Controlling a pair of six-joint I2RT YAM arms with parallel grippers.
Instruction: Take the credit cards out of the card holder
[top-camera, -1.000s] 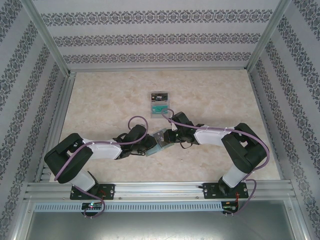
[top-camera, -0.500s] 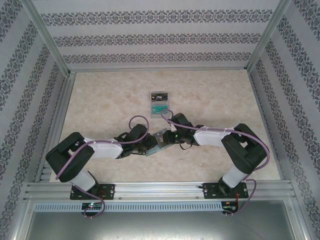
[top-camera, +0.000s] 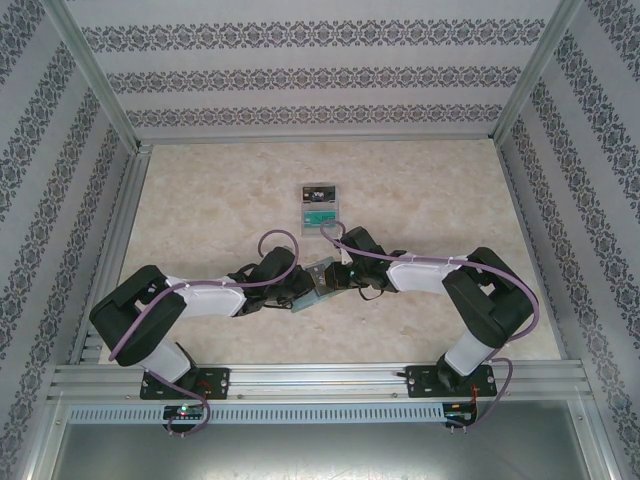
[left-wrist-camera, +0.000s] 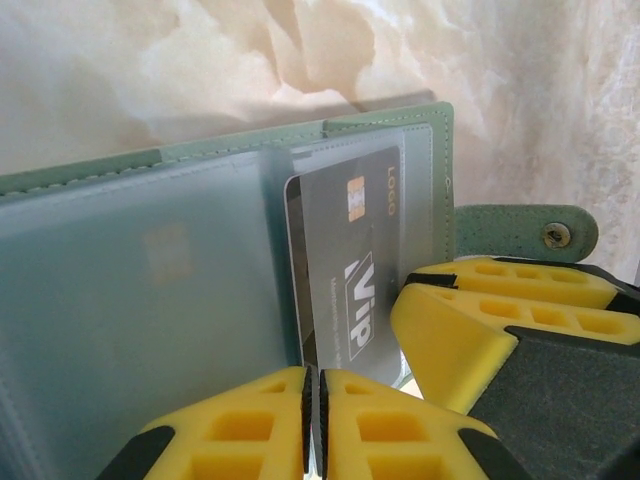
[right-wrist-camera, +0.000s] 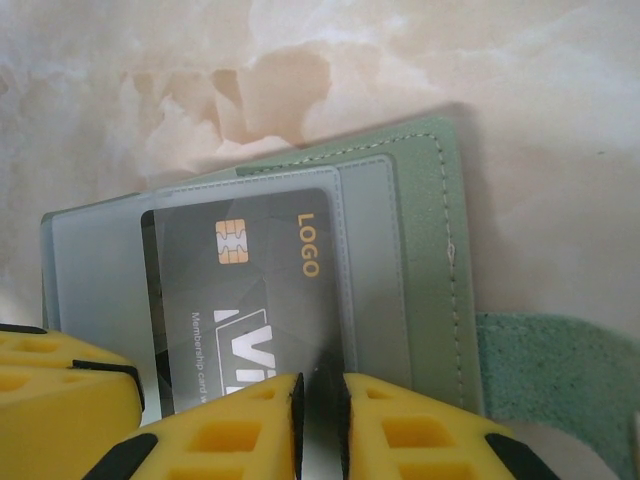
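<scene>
The sage-green card holder (top-camera: 318, 278) lies open on the table between my two grippers. Its stitched edge (left-wrist-camera: 380, 130) and closure tab (left-wrist-camera: 520, 230) show in the left wrist view. A black credit card (left-wrist-camera: 350, 250) with a gold chip sits in its clear pocket. My left gripper (left-wrist-camera: 312, 420) is nearly shut, and the card's lower edge runs into the thin gap between its pads. My right gripper (right-wrist-camera: 320, 425) is shut on the near edge of the card holder (right-wrist-camera: 440, 260), over the pocket holding the black card (right-wrist-camera: 250, 280). From above, the left gripper (top-camera: 303, 293) and right gripper (top-camera: 335, 278) nearly touch.
A pale grey tray (top-camera: 302, 208) stands just beyond the grippers with a black card (top-camera: 318, 190) and a teal card (top-camera: 320, 216) in it. The right gripper's fingers (left-wrist-camera: 480, 330) crowd the left wrist view. Metal frame rails and patterned walls bound the marble tabletop (top-camera: 200, 200).
Both grippers and the card holder between them have stayed in about the same place. The tray and its cards have not moved.
</scene>
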